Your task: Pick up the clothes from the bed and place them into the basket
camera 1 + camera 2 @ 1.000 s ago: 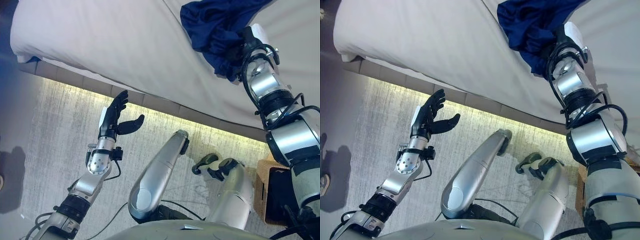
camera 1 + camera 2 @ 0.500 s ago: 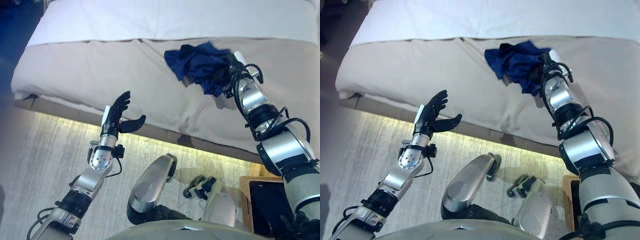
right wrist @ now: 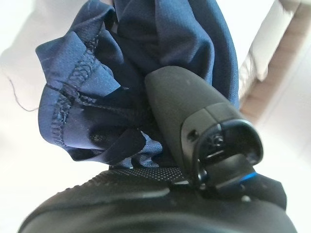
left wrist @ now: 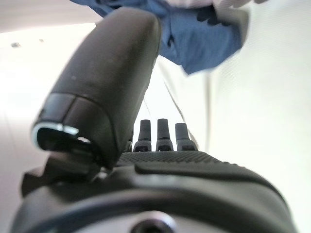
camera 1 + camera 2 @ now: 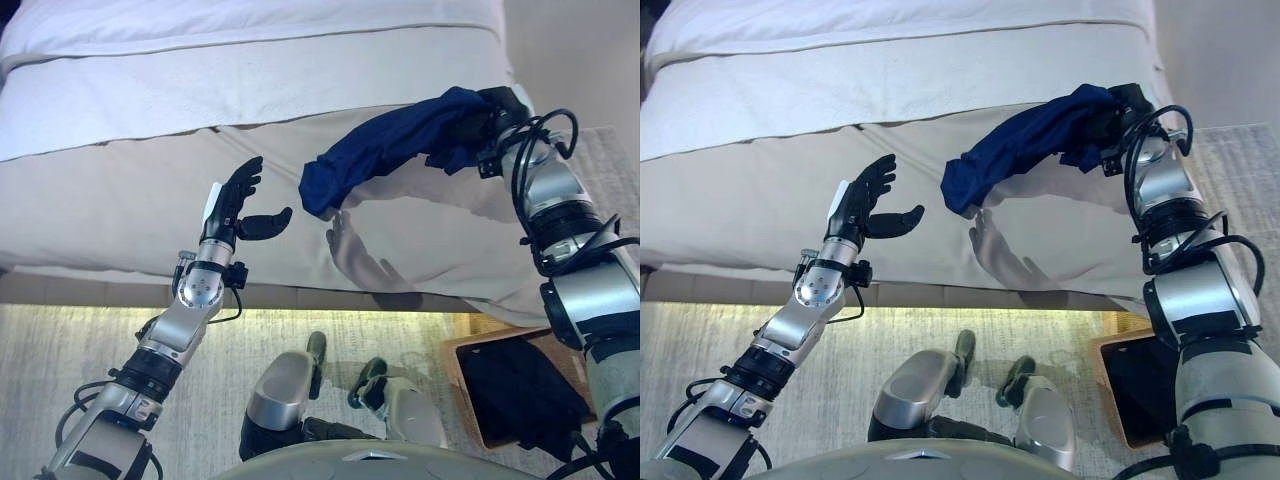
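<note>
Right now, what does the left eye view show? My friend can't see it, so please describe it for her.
The robot's right hand holds a navy blue garment lifted above the beige bed, its loose end hanging down. The left hand is open and empty over the bed's edge. A wicker basket with dark clothes inside sits on the floor at lower right.

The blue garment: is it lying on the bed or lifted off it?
Lifted. The right hand grips one end of the navy garment, which hangs clear of the bed, casting a shadow below.
</note>
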